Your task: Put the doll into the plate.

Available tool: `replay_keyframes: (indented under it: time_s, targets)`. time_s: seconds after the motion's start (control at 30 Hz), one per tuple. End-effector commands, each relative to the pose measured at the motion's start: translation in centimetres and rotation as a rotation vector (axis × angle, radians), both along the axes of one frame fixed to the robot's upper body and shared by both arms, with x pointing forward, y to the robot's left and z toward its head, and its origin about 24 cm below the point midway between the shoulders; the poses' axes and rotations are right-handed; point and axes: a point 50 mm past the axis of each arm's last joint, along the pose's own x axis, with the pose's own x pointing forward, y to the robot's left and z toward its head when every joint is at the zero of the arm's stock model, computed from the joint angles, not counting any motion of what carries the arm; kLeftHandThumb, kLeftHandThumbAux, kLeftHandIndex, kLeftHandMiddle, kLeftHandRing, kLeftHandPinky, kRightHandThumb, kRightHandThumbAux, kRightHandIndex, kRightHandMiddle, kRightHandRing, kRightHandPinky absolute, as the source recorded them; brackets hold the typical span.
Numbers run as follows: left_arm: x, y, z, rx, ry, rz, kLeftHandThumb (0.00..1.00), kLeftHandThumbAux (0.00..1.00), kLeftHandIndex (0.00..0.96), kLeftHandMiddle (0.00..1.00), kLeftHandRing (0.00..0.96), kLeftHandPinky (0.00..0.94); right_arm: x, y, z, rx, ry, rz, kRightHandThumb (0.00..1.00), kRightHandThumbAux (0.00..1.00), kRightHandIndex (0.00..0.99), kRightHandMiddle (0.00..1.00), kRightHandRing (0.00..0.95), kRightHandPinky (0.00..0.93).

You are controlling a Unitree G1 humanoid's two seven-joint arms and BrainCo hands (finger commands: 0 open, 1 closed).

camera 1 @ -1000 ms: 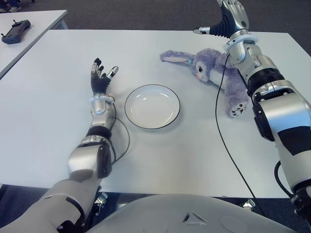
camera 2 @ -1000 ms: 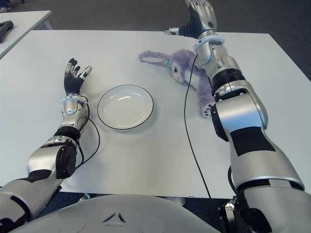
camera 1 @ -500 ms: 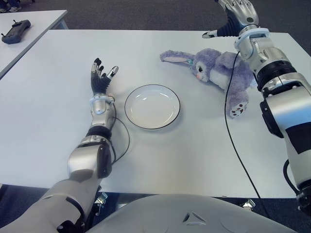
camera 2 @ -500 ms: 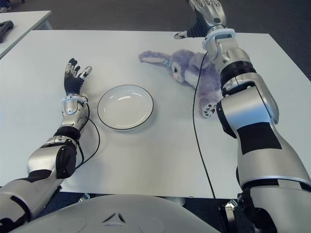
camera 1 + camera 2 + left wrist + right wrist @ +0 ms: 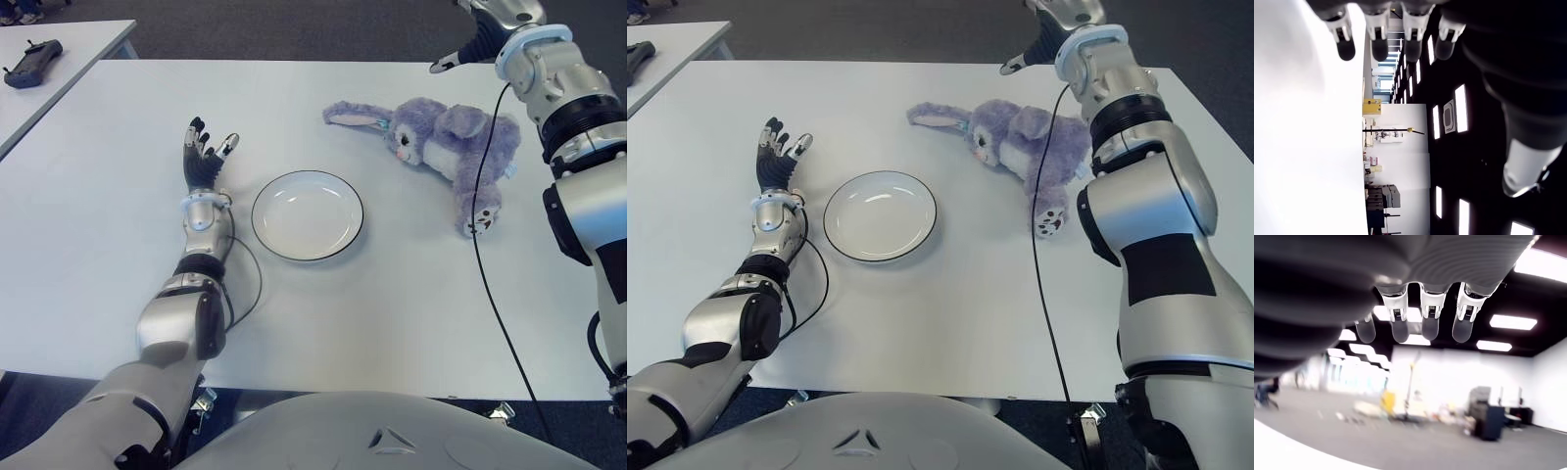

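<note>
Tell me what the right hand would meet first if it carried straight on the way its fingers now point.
Probably nothing on the table. The right hand, open and empty, is raised at the far edge, beyond the doll, fingers aimed out toward the room; its wrist view shows floor, furniture and walls ahead. Depth is uncertain.

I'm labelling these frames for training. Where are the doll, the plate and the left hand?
doll (image 5: 446,147): left eye view, on its white belly.
plate (image 5: 307,214): left eye view, on its bare middle.
left hand (image 5: 203,157): left eye view, on the dark palm.
</note>
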Motion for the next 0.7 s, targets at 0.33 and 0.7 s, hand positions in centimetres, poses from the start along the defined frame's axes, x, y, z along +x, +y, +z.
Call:
replay_keyframes:
  time_s: [0.33,0.7]
  targets:
    - [-8.6,-4.3,-11.3,-0.198,0.475,-0.016,0.000,0.692,0.009,0.024,0.006,0.008,-0.2,-1.3,-0.8,-0.109,0.169,-0.069,0.029,0.452,0.030,0.000,0.000,0.000]
    - [-8.6,-4.3,-11.3,-0.198,0.473,-0.027,0.000,0.683,0.005,0.023,0.007,0.016,-0.4,-2.4,-1.3,-0.180,0.230,-0.135,0.070,0.470,0.020,0.000,0.000,0.000]
